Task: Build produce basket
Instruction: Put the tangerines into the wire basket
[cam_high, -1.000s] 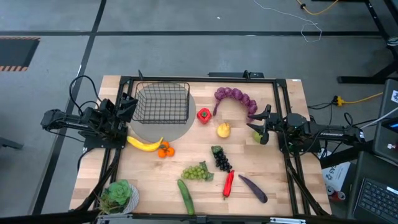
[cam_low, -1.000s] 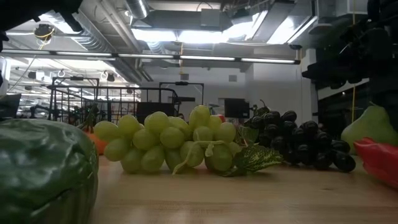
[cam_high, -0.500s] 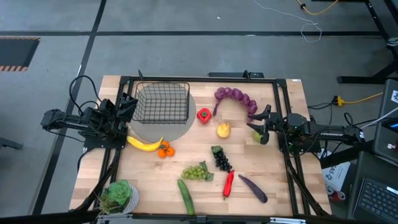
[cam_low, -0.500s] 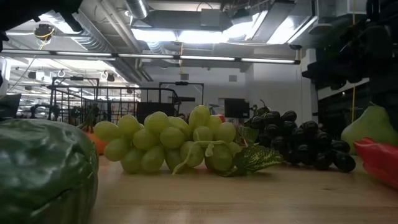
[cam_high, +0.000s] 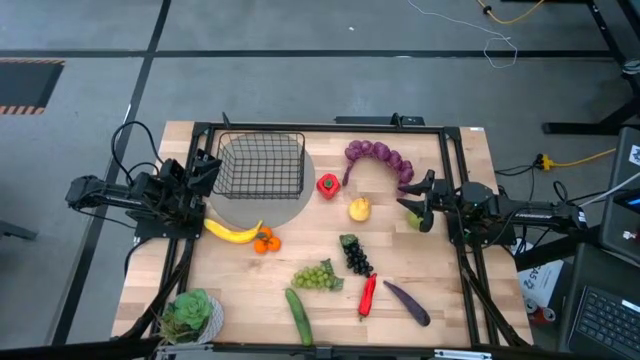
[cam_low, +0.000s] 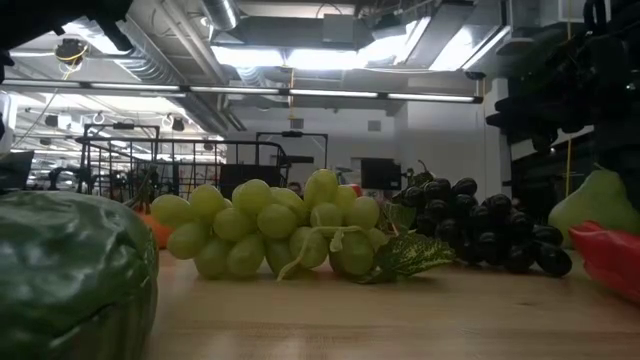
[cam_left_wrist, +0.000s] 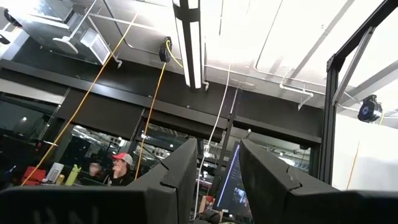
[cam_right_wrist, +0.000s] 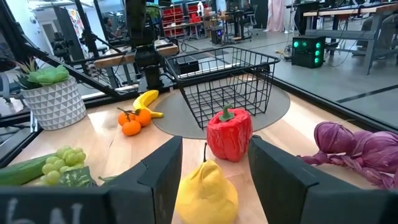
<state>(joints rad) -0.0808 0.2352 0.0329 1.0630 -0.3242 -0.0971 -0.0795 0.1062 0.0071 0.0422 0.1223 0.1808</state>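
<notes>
Nothing has moved, so the job has not begun. The right gripper (cam_right_wrist: 210, 180) waits open and empty; the yellow fruit (cam_right_wrist: 206, 188) lies just ahead, the empty basket (cam_right_wrist: 227, 81) farther on. The left gripper (cam_left_wrist: 216, 180) stands open, pointing up.

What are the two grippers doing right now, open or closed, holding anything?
Left gripper: open, holding nothing, aimed up at the ceiling.
Right gripper: open, empty, facing the yellow pear-shaped toy fruit on the table.

A black wire-mesh metal basket (cam_high: 262, 166) sits on a pale, matt wooden table (cam_high: 440, 310). Glossy, smooth plastic red pepper (cam_right_wrist: 229, 134) and green grapes (cam_low: 272, 230) catch the light.
</notes>
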